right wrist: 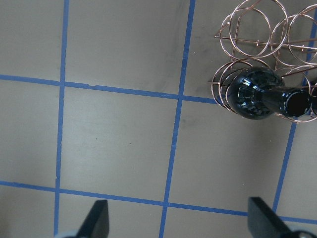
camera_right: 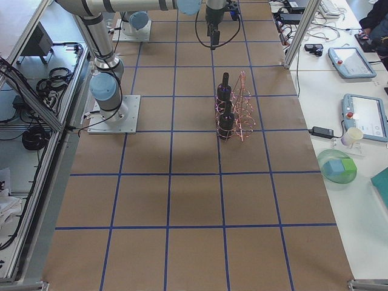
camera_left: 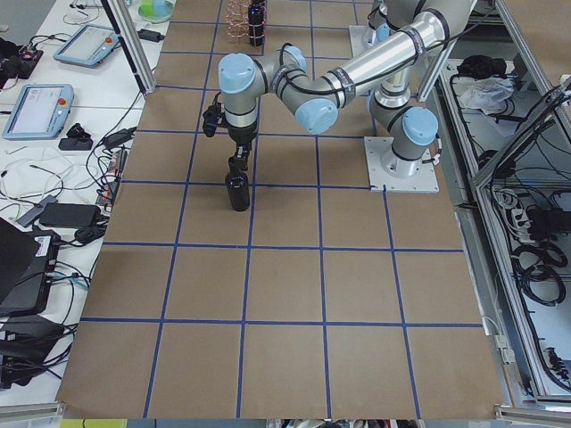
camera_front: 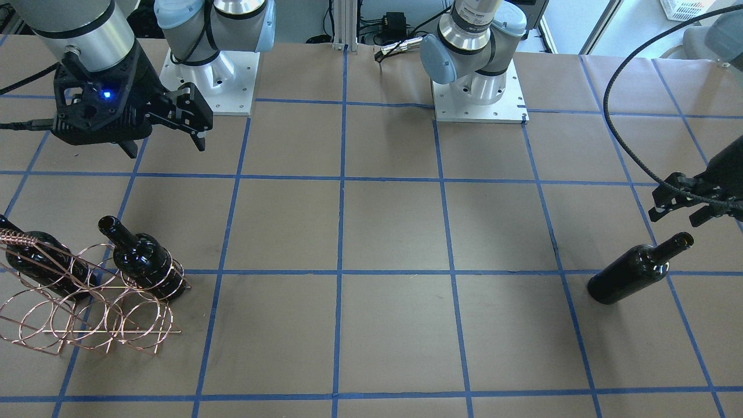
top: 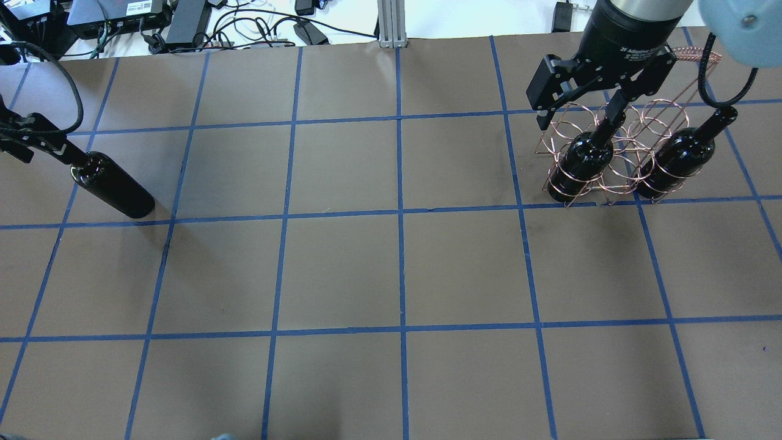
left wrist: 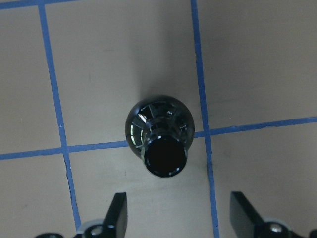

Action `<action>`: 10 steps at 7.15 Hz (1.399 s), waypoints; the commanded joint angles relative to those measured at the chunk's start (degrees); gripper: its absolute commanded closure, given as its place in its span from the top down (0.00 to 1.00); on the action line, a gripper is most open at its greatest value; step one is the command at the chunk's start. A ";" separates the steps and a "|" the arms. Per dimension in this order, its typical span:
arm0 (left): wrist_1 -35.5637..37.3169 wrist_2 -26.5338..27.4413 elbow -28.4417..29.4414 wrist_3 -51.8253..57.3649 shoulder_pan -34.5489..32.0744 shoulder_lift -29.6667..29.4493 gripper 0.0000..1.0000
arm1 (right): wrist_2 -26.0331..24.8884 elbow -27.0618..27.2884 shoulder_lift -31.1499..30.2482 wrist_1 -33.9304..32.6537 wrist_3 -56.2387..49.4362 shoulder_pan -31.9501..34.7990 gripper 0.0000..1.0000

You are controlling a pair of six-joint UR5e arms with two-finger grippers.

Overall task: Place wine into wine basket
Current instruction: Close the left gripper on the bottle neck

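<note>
The wine (top: pixel 113 189) stands upright and alone on the brown table (top: pixel 391 269). In the overhead view it is at about 9 o'clock from the table's middle, close to a crossing of the blue tape lines (top: pixel 398 214). The left gripper (left wrist: pixel 181 218) hangs over it with the fingers spread wide and nothing between them. In the left wrist view the open mouth of the bottle sits at 12 o'clock from the gap of the fingers. From the front the gripper is a little above the mouth and does not touch it.

The basket (top: pixel 618 160) is at about 2 o'clock from the table's middle, well apart from the wine. Two bottles (top: pixel 580 162) rest in its wire loops, with more loops between them, and their necks are tilted up toward 1 o'clock. The right gripper (top: pixel 580 113) hangs beside the basket and higher than it, near the neck of the bottle closer to the table's middle. Its fingers are spread too and they carry nothing. In the right wrist view the basket lies at about 1 o'clock.
</note>
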 commanded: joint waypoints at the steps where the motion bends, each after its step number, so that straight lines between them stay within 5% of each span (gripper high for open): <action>1: 3.50 0.48 0.16 0.48 -0.02 -1.63 0.71 | -0.15 0.00 0.00 0.00 -0.41 0.00 1.00; 3: 3.08 -0.13 0.07 -0.31 -0.10 -2.16 0.70 | -0.15 0.00 0.00 0.00 -0.59 0.00 1.00; 5: 3.08 0.04 0.07 -0.31 -0.10 -2.25 0.53 | -0.24 0.00 0.00 0.00 -0.59 0.00 1.00; 10: 3.78 -0.31 0.24 -1.19 -0.45 -2.25 0.53 | -0.41 0.00 0.09 0.09 -0.59 0.00 1.00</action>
